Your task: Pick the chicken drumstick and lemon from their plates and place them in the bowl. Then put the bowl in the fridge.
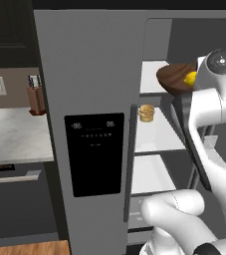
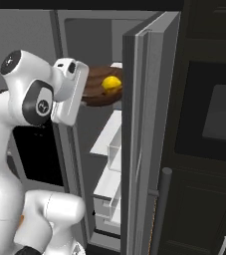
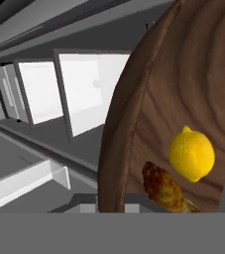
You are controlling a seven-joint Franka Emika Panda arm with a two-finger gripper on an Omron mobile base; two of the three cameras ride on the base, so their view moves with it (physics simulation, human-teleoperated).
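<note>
You've got the bowl (image 2: 100, 88) up at the open fridge (image 1: 89, 74), level with the top shelf (image 1: 152, 74) and poking in over its front edge. The lemon (image 3: 192, 153) sits inside the bowl, and the chicken drumstick (image 3: 166, 189) lies right beside it, about touching. From the hand view, the bowl's rim runs close past the camera, but the fingertips are hidden, so you can't tell how wide the gripper is or what it's clamping. One shelf down there's a tan burger (image 1: 146, 113) toward the back.
</note>
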